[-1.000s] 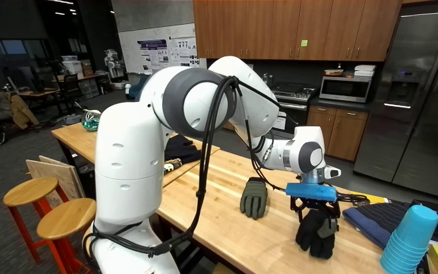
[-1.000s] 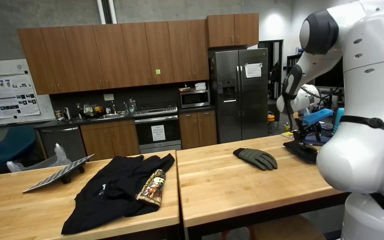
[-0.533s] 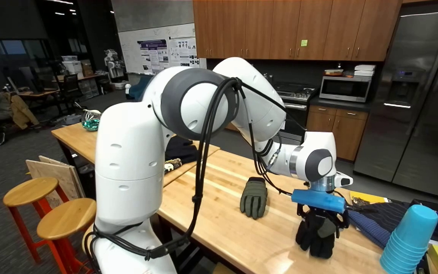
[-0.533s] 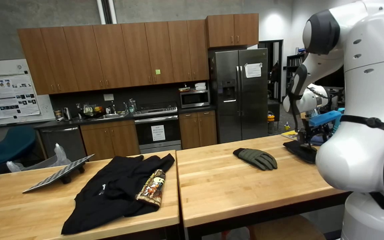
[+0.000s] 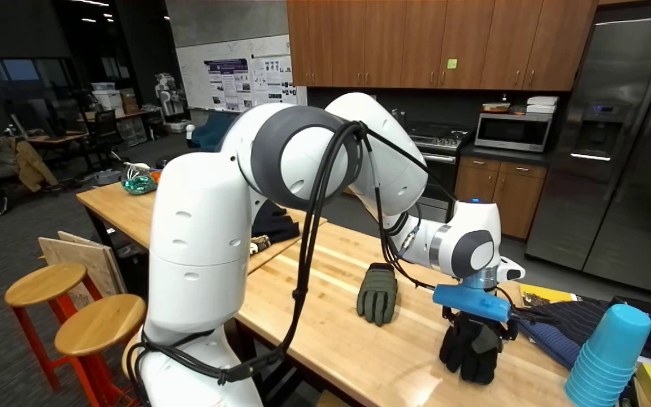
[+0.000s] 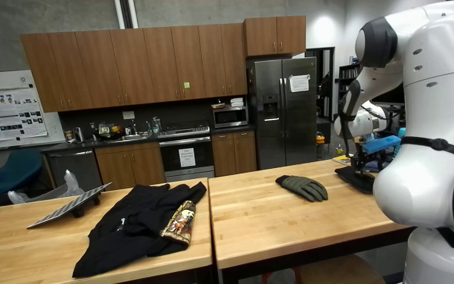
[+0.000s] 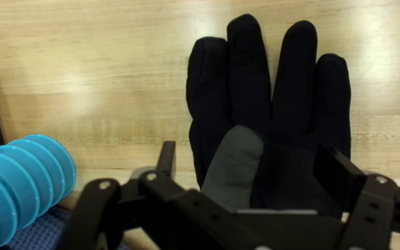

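My gripper (image 7: 251, 161) is open, with its two fingers wide apart over a black glove (image 7: 248, 104). The glove lies palm up on the wooden table, its dark grey thumb folded over the palm. In the wrist view the left fingertip is just outside the glove's edge and the right one overlaps its palm side. I cannot tell whether they touch it. In an exterior view the gripper (image 5: 478, 328), under a blue block, hides the glove's cuff end; the glove's fingers (image 5: 469, 359) show below. An olive-green glove (image 5: 378, 294) lies apart, also seen in an exterior view (image 6: 304, 188).
A stack of blue cups (image 5: 602, 356) stands near the gripper, also at the wrist view's left edge (image 7: 16, 184). A dark blue striped cloth (image 5: 554, 328) lies behind it. A black garment (image 6: 140, 225) and a tilted patterned panel (image 6: 69, 205) lie on the adjoining table.
My gripper has shifted right and slightly lower over the black glove in an exterior view, mostly in the first half second, with a small arm shift since. Both gloves have stayed put.
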Available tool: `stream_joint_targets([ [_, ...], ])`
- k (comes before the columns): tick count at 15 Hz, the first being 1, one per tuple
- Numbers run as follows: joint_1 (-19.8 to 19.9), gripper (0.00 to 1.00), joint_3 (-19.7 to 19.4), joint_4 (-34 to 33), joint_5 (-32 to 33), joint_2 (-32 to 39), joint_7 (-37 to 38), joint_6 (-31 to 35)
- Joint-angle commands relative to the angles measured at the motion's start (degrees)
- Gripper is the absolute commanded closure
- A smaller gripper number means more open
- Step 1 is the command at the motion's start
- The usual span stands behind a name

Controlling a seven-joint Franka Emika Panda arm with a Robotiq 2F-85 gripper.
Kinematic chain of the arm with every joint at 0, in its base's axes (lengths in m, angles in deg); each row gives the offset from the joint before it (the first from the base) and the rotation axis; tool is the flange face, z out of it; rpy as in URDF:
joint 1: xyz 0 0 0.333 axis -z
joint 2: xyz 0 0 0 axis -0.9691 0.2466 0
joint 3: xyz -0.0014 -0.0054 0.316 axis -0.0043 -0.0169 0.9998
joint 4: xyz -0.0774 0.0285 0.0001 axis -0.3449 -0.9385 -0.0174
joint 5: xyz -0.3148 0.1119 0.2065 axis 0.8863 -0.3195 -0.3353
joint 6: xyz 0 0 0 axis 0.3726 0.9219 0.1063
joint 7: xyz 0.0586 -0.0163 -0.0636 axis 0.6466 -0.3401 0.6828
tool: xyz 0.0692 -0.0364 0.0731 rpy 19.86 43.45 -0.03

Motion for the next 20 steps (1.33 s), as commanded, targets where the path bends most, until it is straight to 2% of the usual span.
stream_joint_targets([
  [1,0.5,0.0,0.0,-0.7,-1.1,1.5,0.4,1.8],
  [6,0.9,0.0,-0.3,-0.8,-1.4,2.5,0.7,2.6],
  [7,0.9,0.25,-0.3,-0.6,-1.3,2.4,0.8,3.1],
  [8,1.2,0.25,-0.2,-0.8,-1.6,2.6,0.5,3.0],
  [10,1.1,0.39,-0.3,-0.5,-1.5,2.5,0.8,3.3],
  [14,1.0,0.72,-0.1,-0.5,-1.4,2.5,0.8,3.5],
  [17,0.7,0.94,-0.1,-0.6,-0.9,2.2,0.9,3.4],
  [18,0.6,0.99,-0.1,-0.6,-0.8,2.0,0.7,3.3],
  [20,-0.1,1.0,-0.1,-0.3,0.3,1.3,1.0,3.3],
])
